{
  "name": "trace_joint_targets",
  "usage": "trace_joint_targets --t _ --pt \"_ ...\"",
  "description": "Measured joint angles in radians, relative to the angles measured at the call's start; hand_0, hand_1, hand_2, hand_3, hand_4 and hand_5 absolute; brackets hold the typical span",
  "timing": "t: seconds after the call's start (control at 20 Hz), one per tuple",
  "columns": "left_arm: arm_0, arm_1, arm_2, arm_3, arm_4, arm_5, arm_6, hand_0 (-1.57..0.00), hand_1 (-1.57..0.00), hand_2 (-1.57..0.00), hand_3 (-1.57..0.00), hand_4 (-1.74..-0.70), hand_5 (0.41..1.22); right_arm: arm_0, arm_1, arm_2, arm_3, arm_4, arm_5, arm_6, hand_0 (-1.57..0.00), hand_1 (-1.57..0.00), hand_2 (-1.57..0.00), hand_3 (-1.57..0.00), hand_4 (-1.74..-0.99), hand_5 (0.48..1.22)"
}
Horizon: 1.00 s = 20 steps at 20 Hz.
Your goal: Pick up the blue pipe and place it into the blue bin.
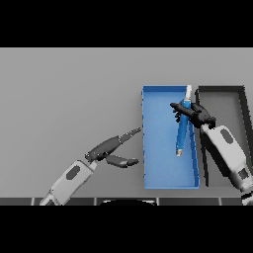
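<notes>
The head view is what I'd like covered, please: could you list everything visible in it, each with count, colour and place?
Table: one, grey, fills the view.
Blue bin: one, blue, rectangular, right of centre on the table.
Dark bin: one, dark grey to black, directly right of the blue bin, partly covered by the right arm.
Blue pipe: one, blue with a pale far end, lying lengthwise over the right part of the blue bin, its upper part under the right hand.
Left hand: one, dark, fingers straight, on the table just left of the blue bin, holding nothing.
Right hand: one, dark, over the blue bin's right side, fingers curled round the blue pipe.
</notes>
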Motion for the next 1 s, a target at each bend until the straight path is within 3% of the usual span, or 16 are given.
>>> trace_joint_targets --t 0.05,0.2,0.5,0.75,1.0 --pt "0.001 0.005 0.005 0.009 0.001 -0.002 -0.003 0.00 0.00 0.00 0.00 -0.83 0.477 -0.026 -0.028 0.059 -0.001 -0.058 -0.016 0.000 -0.48 -0.45 -0.44 -0.26 -1.264 1.139" --pt "-0.012 0.001 0.012 0.008 0.009 0.000 0.002 0.00 0.00 0.00 0.00 -0.83 0.477 -0.040 -0.087 0.137 -0.070 0.007 0.067 0.001 -0.25 -0.23 -0.22 -0.13 -1.204 1.002" --pt "-0.014 0.004 0.013 0.009 0.013 -0.005 0.007 0.00 0.00 0.00 0.00 -0.83 0.471 -0.065 -0.104 0.191 -0.095 0.072 0.076 0.001 -0.08 -0.06 -0.06 -0.03 -1.196 0.838" --pt "0.002 0.010 0.007 0.002 0.002 0.000 -0.006 0.00 0.00 0.00 0.00 -0.83 0.470 -0.053 -0.129 0.196 -0.117 0.074 0.060 -0.008 -0.03 -0.02 -0.02 -0.01 -1.176 0.783" --pt "-0.006 0.007 0.008 0.011 0.000 0.000 0.003 0.00 0.00 0.00 0.00 -0.83 0.474 -0.065 -0.109 0.202 -0.106 0.082 0.056 -0.015 -0.02 -0.01 -0.01 -0.01 -1.186 0.769"
